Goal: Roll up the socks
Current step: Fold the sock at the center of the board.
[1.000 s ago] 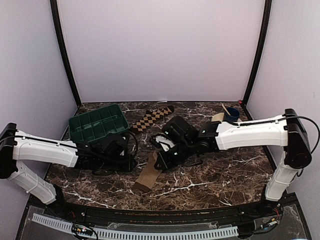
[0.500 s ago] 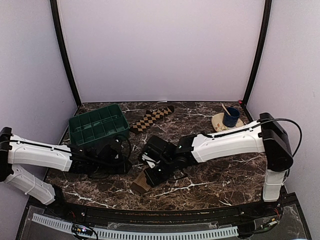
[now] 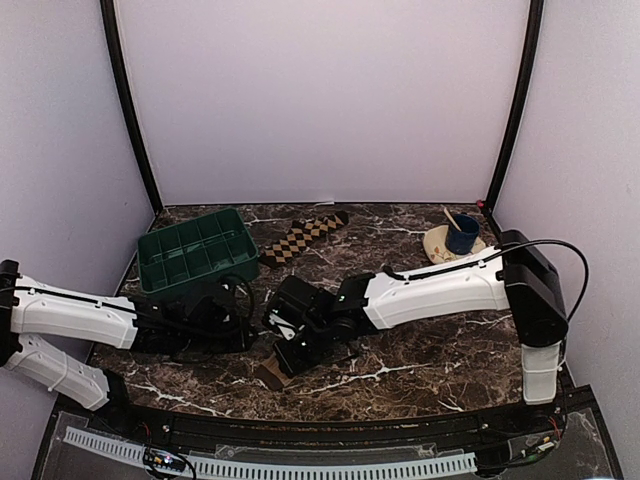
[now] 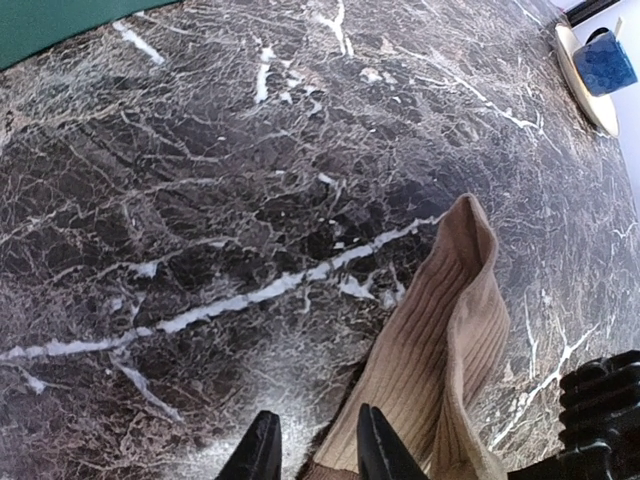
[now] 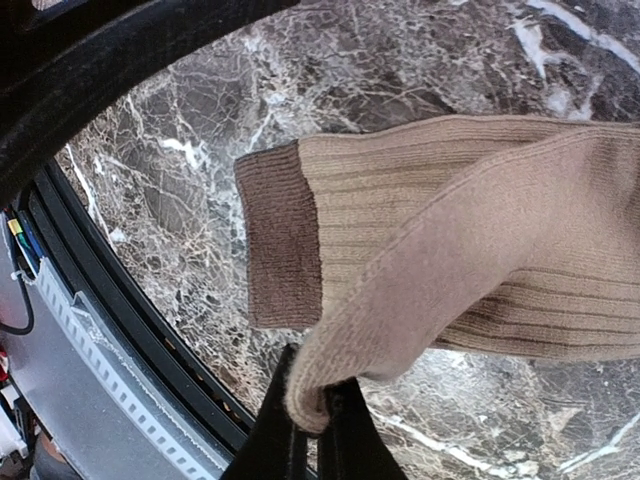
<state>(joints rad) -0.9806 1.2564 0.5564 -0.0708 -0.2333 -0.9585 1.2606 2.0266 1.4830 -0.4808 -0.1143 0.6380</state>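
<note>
The plain tan sock (image 5: 470, 230) lies on the marble with its darker brown band (image 5: 285, 240) toward the near rail. One end is folded back over the rest, and my right gripper (image 5: 312, 425) is shut on that fold. From above only a corner of this sock (image 3: 268, 373) shows, beside the right gripper (image 3: 292, 348). My left gripper (image 4: 315, 455) hovers low with its fingers apart, marble between them; the tan sock (image 4: 440, 340) runs past its right finger (image 4: 375, 450). The checkered sock (image 3: 300, 238) lies flat at the back, away from both grippers.
A green tray (image 3: 195, 248) stands at the back left, just beyond the left arm. A cream plate with a blue cup (image 3: 457, 238) sits at the back right. A black rail runs along the table's near edge (image 5: 130, 300).
My right gripper has moved left and toward the near edge, carrying the tan sock's end over the rest of it. The left gripper has shifted slightly left and nearer.
</note>
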